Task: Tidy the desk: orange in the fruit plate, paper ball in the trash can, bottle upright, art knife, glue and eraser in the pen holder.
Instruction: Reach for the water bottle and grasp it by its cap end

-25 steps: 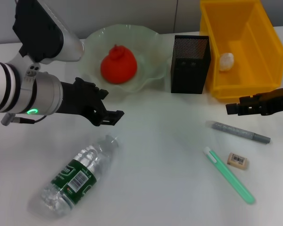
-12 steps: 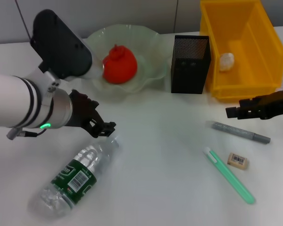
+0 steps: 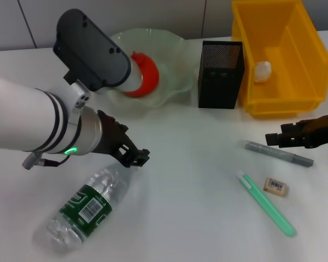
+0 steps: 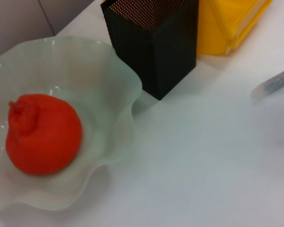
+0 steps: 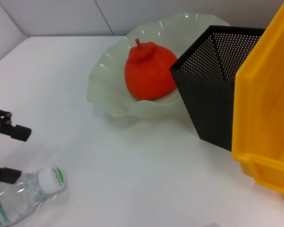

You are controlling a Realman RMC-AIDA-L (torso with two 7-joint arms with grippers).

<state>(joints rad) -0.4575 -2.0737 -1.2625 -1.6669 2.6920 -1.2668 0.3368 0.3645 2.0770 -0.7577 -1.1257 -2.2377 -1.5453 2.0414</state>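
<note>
We log: left claw [image 3: 135, 158], fingers apart, at the cap end of the bottle [image 3: 82, 207] lying lower left on the bench [image 3: 197, 218] | right claw [image 3: 279, 139] at right edge, fingers apart | orange [image 3: 145, 76] in fruit plate [image 3: 169, 54] upper centre

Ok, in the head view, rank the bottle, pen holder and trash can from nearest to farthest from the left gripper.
1. The bottle, lying on its side, its cap end right at the left gripper.
2. The pen holder, farther back and toward the robot's right.
3. The trash can, beyond the pen holder at the right edge.
</note>
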